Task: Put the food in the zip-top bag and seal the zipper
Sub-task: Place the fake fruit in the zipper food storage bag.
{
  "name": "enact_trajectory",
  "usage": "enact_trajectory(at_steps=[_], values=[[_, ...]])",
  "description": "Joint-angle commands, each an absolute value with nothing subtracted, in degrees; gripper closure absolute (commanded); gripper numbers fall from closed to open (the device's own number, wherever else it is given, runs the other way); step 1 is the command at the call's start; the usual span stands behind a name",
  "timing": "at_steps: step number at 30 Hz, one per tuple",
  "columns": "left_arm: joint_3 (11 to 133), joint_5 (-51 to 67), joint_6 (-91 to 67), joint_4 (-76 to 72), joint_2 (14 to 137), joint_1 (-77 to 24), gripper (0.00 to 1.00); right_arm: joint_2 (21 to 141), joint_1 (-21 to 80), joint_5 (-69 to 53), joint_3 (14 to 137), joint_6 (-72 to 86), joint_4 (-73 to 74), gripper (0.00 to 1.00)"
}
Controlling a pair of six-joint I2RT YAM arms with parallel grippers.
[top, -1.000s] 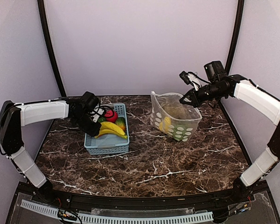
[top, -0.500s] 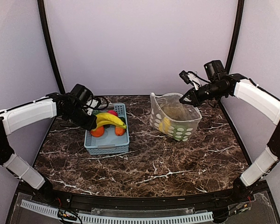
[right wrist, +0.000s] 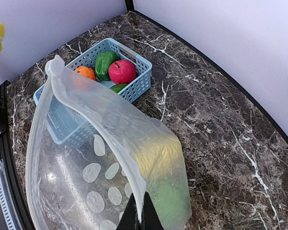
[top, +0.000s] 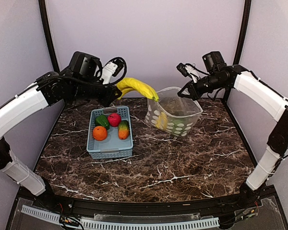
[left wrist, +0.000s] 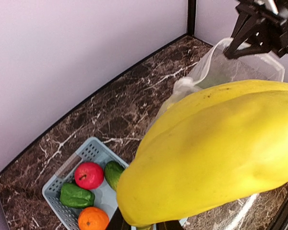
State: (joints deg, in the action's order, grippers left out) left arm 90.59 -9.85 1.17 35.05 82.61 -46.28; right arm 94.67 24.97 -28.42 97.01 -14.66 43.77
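My left gripper (top: 116,92) pinches the smooth, curved yellow banana bunch (top: 137,87) by one end, aloft between the slotted blue basket (top: 110,149) and the bag (top: 175,117). My right gripper (top: 186,94) is pressed onto the rim of that floppy, clear, white-dotted bag, holding its mouth above the marbled tabletop (top: 182,163); yellow and green pieces (right wrist: 156,153) lie inside.

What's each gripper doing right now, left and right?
Left gripper: closed on the banana bunch, held in the air.
Right gripper: closed on the rim of the zip-top bag, mouth held open.
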Motion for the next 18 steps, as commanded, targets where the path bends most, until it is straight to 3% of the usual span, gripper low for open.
enact_trajectory(at_steps=[1,13,18], values=[[95.63,-14.05,4.50,34.31,85.30,-49.00,0.83,97.34,25.81,-27.24,100.31,-13.70,45.19,1.00],[97.40,1.79,2.18,14.02,93.60,-50.49,0.83,99.24,26.36,-29.09,102.29,-12.16,46.66,1.00],[102.80,-6.22,5.16,15.91,99.81,-53.06,0.85,97.81,26.36,-27.43,100.77,-12.30,46.13,1.00]])
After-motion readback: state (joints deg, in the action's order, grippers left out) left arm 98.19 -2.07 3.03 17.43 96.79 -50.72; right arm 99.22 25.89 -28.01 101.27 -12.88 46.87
